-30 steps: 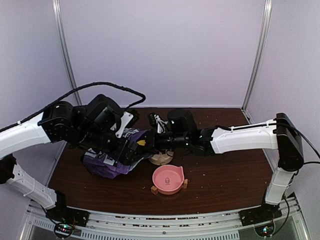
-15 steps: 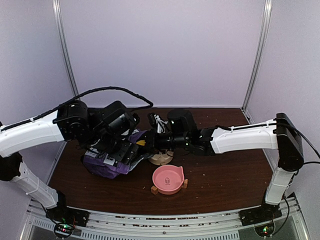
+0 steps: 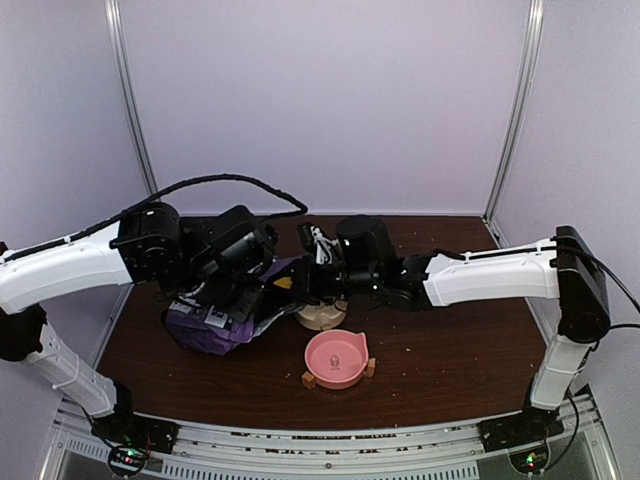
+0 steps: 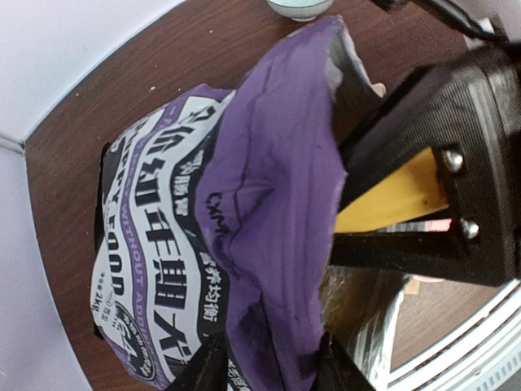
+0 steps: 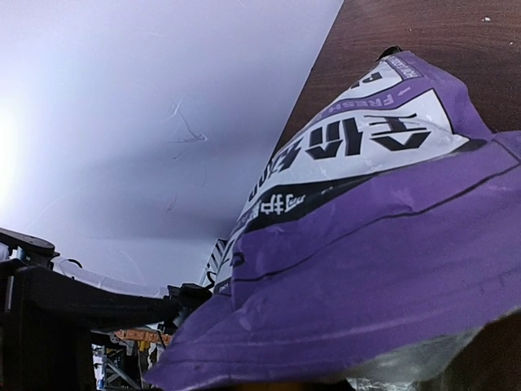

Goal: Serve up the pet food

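Note:
The purple-and-white bag (image 3: 212, 325) lies at the left of the table with its mouth facing right. My left gripper (image 3: 247, 297) is down on it. In the left wrist view the bag's upper purple flap (image 4: 269, 187) fills the gap between the left gripper's (image 4: 269, 371) two black fingertips. My right gripper (image 3: 302, 280) is at the bag's mouth, shut on the yellow scoop (image 3: 285, 284). The left wrist view shows the scoop's handle (image 4: 399, 191) clamped between the right gripper's fingers. The bag (image 5: 391, 236) covers the lower right of the right wrist view and hides that gripper's fingers. The pet food is hidden.
A pink bowl (image 3: 337, 357) on small wooden feet stands in front of the bag's mouth. A round beige bowl (image 3: 322, 316) sits just behind it. A pale green dish (image 4: 299, 6) stands further back. The walls enclose the table (image 3: 450, 370).
My left arm has swung right and lowered over the bag, and its jaws have narrowed onto the upper flap. The right arm and the scoop have stayed where they were.

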Robot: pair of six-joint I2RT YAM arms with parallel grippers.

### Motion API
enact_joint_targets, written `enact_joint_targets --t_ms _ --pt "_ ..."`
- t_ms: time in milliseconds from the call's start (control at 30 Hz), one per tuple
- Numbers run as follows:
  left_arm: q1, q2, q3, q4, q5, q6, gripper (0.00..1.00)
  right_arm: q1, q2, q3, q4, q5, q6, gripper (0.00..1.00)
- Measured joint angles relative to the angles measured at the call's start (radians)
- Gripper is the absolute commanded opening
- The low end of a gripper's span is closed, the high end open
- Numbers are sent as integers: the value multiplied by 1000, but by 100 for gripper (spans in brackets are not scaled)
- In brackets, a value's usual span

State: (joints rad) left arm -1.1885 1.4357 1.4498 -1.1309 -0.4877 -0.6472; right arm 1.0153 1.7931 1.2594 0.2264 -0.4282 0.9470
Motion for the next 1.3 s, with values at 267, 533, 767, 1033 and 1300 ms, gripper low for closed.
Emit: enact_joint_targets --t_ms 267,533,767,1033,1300 --pt "0 5 10 -4 -32 -11 3 0 -51 -51 30 3 5 13" --pt "5 0 18 -23 -76 -28 0 -3 -146 -180 113 1 47 13" --pt "21 -23 24 -33 -110 -38 0 -34 -246 -307 188 -15 127 13" --pt "29 -26 44 -45 -127 -39 0 -69 -349 -426 282 -29 234 13" --pt "36 -28 56 -48 -149 -39 0 -114 -413 -460 324 -62 315 13"
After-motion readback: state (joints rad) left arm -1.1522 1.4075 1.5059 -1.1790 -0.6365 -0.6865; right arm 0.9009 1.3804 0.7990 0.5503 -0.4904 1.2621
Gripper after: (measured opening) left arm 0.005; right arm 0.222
